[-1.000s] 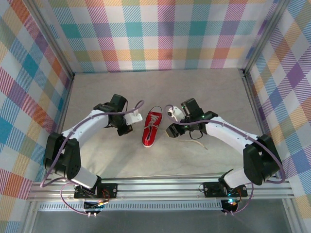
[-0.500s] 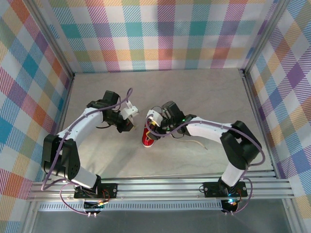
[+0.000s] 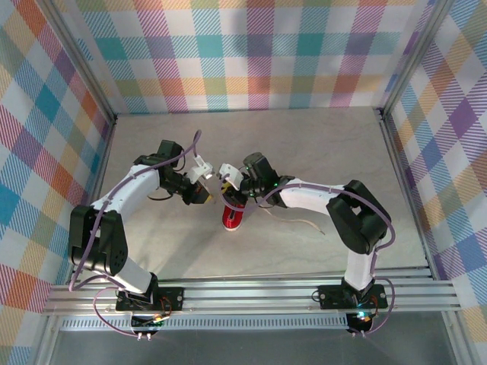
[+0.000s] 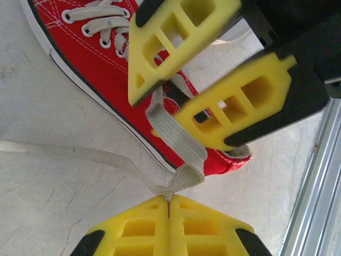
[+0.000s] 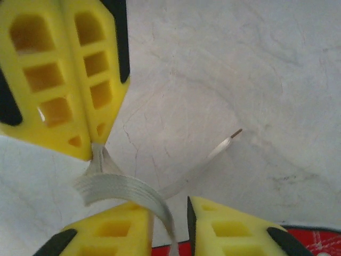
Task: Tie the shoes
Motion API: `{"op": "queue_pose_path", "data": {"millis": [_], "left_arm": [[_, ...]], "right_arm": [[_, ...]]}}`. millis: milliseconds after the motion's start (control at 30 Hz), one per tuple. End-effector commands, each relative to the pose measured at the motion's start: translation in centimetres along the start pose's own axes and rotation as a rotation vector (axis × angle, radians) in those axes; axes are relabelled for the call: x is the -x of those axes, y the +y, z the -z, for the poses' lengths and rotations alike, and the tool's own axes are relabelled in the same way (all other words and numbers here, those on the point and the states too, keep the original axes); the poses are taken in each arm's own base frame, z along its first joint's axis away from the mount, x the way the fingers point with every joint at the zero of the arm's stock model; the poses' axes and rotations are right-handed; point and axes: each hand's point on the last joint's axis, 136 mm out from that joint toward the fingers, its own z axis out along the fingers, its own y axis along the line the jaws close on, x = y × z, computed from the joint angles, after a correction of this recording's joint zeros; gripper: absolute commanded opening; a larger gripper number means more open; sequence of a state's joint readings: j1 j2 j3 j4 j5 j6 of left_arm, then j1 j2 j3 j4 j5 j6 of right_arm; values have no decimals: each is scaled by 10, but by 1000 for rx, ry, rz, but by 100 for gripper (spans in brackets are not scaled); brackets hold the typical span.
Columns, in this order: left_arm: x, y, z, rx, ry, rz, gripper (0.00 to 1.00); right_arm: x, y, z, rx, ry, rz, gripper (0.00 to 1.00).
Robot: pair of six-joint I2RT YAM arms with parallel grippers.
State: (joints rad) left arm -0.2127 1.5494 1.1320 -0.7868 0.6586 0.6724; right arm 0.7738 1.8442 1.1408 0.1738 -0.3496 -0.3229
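The red sneaker [image 3: 233, 217] lies mid-table, largely covered by my right gripper; its red side and eyelets [image 4: 90, 53] show in the left wrist view. My left gripper [image 4: 169, 198] is shut on a fold of whitish-grey lace [image 4: 178, 144] just beside the sole. It also appears at the top left of the right wrist view [image 5: 94, 152], pinching that loop. My right gripper [image 5: 170, 210] is open, with the lace band [image 5: 125, 192] running down through the gap between its fingers. In the top view the two grippers [image 3: 207, 190] [image 3: 228, 182] nearly touch above the shoe.
A loose lace end with a dark tip [image 5: 234, 133] lies on the pale table. Another lace trails right of the shoe [image 3: 300, 223]. An aluminium rail [image 4: 314, 186] runs along the near edge. Plaid walls [image 3: 46, 152] enclose the sides and back.
My right gripper has swung left across the shoe, from its right side to right beside my left gripper. My left gripper has shifted slightly up and left, and the shoe is now mostly covered.
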Motion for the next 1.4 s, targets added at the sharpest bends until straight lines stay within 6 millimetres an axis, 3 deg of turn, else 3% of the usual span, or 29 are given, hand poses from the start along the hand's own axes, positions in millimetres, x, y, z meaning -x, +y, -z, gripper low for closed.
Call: {"op": "queue_pose_path", "data": {"millis": [0,100,200,267,333,467,667,867,1233,1367], "left_arm": [[6,-4,6,-38,-32,10,0],[6,-4,7,-35,-38,9,0],[7,-3,10,-12,-44,8,0],[8,1,15,30,-64,2,26],[11,2,21,73,-108,-9,45],[28,1,36,160,-273,-48,52],[47,-1,40,190,-446,-57,45],[58,-8,24,111,-445,-71,35],[77,-21,-5,28,-431,-139,31],[80,-18,-9,29,-424,-141,18]], "right_arm": [[18,1,-4,12,-48,15,11],[20,2,-1,13,-49,4,1],[26,-1,5,-12,-56,-22,0],[35,-3,12,-29,-65,-45,0],[40,-10,17,-60,-54,-79,0],[40,-23,24,-128,-32,-155,0],[40,-26,31,-114,-34,-191,0],[31,-19,35,-88,-2,-191,0],[23,-19,43,-97,7,-237,0],[21,-19,43,-97,18,-241,0]]}}
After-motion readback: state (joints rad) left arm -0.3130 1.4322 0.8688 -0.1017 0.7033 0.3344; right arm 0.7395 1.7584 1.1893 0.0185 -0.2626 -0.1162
